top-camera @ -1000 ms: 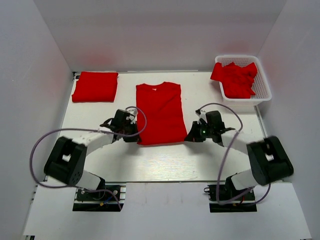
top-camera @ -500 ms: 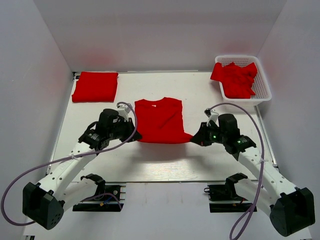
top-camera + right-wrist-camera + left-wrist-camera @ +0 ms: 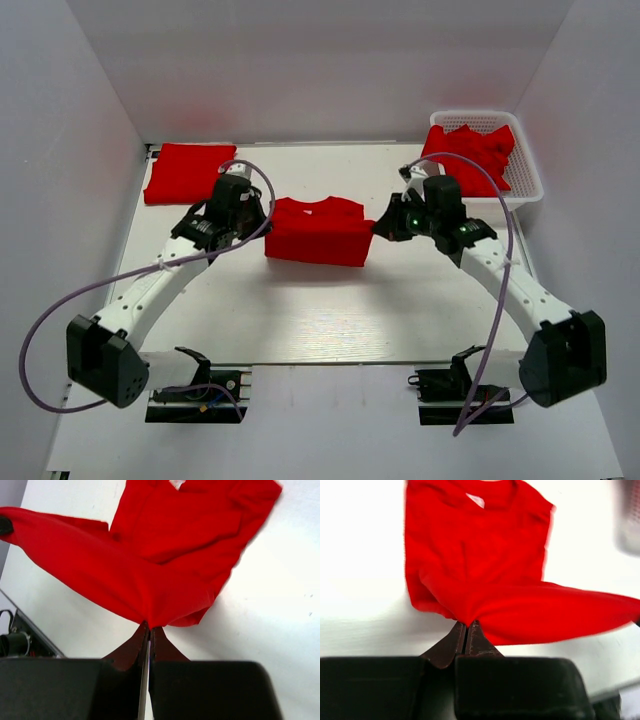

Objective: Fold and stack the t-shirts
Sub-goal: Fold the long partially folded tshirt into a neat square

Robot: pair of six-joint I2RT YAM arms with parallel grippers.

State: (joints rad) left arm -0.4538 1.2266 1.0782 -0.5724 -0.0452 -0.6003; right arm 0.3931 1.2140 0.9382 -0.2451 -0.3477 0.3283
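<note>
Left pincer (image 3: 263,224), right pincer (image 3: 378,229) carried t-shirt (image 3: 318,234) hem toward collar.

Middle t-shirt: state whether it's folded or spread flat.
Mid-fold: left tool and right tool hold the hem of the middle t-shirt raised over its lower half.

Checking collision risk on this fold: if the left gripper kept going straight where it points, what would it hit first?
The red t-shirt it holds: the left gripper, jaws shut on a corner, points across the shirt's flat half on the table. Height is unclear; it could pass just above the cloth.
</note>
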